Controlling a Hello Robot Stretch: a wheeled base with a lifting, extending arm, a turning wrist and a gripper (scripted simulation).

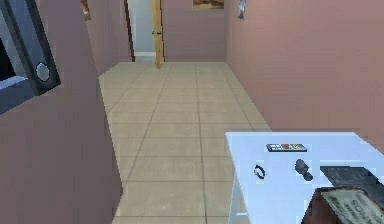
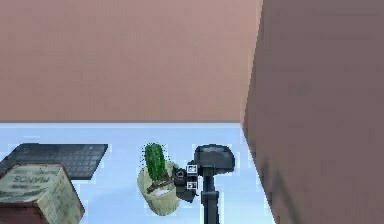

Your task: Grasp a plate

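Fingers of the dark gripper [image 2: 176, 184] show at a green cactus in a pale round pot [image 2: 154, 160] on the white tabletop [image 2: 110, 135]. Whether they grasp anything, and which shape is the plate, I cannot tell. Farther left lie a dark flat keyboard [image 2: 60, 158] and a brown box [image 2: 40, 195].

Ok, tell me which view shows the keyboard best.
The arm side view. There the keyboard lies flat on the table, most of its top in sight, its near edge behind the box. The forward view catches the keyboard as a dark slab at its right edge, cut off by the frame.
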